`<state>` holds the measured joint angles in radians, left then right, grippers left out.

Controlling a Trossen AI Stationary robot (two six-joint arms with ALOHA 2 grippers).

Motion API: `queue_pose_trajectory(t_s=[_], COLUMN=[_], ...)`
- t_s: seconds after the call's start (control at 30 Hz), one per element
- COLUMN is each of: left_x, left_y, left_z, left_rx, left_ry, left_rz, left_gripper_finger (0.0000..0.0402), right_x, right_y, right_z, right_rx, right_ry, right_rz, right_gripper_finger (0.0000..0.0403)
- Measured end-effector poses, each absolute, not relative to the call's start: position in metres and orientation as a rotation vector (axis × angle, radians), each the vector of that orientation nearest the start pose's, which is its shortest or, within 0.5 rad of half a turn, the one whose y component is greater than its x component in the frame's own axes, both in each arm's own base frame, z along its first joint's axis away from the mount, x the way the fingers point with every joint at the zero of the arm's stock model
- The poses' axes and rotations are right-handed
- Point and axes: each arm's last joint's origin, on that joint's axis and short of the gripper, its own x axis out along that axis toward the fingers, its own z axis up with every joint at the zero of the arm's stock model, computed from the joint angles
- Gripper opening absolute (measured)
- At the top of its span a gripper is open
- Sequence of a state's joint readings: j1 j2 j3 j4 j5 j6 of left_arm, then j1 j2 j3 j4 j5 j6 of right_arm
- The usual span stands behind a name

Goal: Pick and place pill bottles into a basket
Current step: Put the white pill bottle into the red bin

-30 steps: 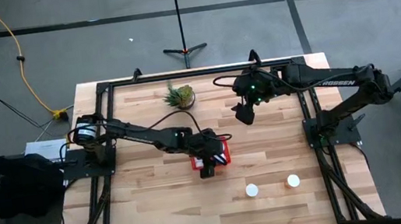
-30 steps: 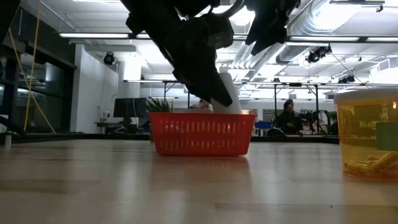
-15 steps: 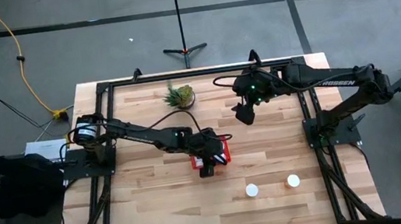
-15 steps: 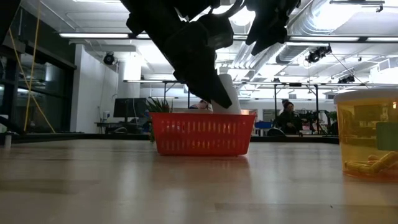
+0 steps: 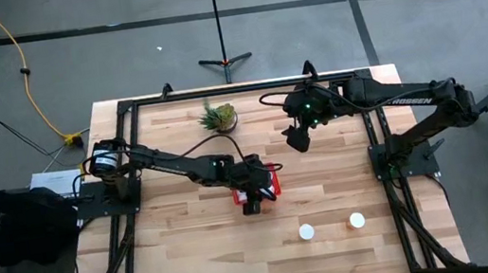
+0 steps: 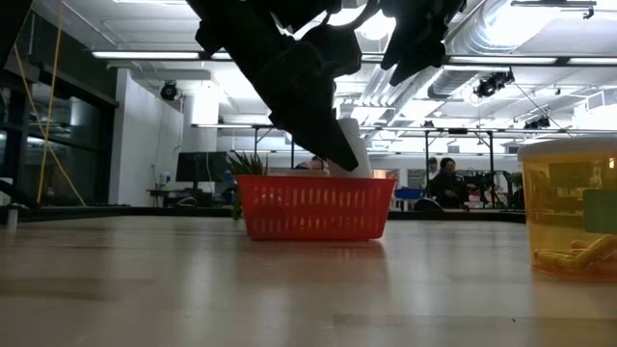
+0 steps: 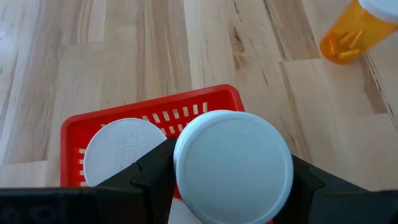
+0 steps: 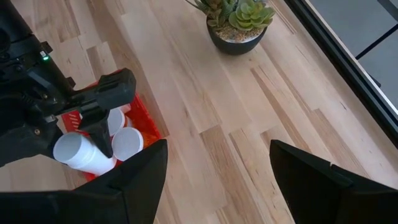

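over the red basket (image 5: 272,186) at the table middle, my left gripper (image 7: 231,180) holds a white-capped pill bottle (image 7: 232,165) tight. two more bottles (image 5: 306,232) stand near the front edge. right gripper (image 8: 217,168) hangs wide near the potted plant (image 5: 219,116).

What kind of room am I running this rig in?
Probably an open robotics lab or workshop. The low view shows bare ceiling ducts, strip lights and a person at benches far behind. From above, the wooden table stands on a concrete floor with a yellow cable trailing.
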<state>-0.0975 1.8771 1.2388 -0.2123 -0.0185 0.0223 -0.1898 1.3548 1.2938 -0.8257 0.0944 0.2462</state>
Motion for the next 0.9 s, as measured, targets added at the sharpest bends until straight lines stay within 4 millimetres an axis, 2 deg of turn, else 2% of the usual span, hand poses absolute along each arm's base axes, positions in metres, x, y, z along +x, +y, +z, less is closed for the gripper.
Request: queue_pose_trajectory(t_s=[0.6,0.9], left_x=[0.394,0.399], left_y=[-0.037,-0.036], left_z=[0.186,0.2], left_rx=[0.113,0.151], left_ry=[0.85,0.845], left_rz=[-0.057,-0.037], left_gripper_finger=[0.0234,0.0234], right_x=[0.267,0.267], right_y=[-0.054,-0.054], right_z=[0.331,0.331], right_rx=[0.271,0.283], right_ry=[0.853,0.851], right_rz=[-0.373,-0.378], right_gripper_finger=[0.0273,0.0273])
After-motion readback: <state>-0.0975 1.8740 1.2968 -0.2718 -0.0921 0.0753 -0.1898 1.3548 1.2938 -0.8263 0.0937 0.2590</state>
